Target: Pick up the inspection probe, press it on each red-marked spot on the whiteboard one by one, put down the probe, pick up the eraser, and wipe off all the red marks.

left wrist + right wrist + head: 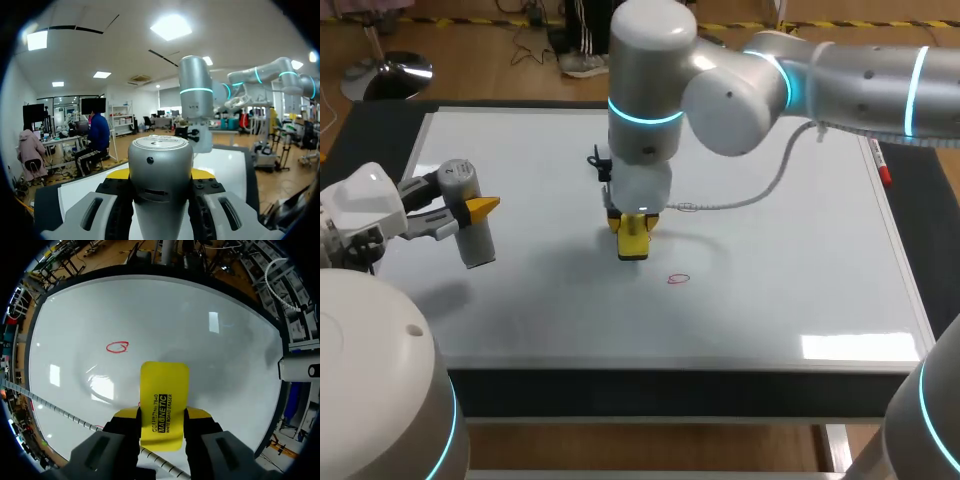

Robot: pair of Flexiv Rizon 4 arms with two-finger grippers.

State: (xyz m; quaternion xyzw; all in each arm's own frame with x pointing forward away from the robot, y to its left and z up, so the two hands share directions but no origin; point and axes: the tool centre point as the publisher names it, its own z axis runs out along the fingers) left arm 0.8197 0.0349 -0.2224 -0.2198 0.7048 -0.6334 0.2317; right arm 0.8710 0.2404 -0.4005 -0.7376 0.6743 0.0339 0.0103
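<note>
Near the red mark, right gripper is clamped on the yellow eraser by its long sides. Looks light and stiff, so that side grip should do. Left gripper, well away from the mark, pinches the probe.

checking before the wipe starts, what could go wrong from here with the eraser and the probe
1. The eraser, held in the right gripper, is apart from the red mark; a short stroke might miss it.
2. The spiral cable runs close beside that gripper and could drag across the whiteboard or snag.
3. The left gripper holds the probe over the board's left side; a wide sweep by the right arm might meet it.
</note>
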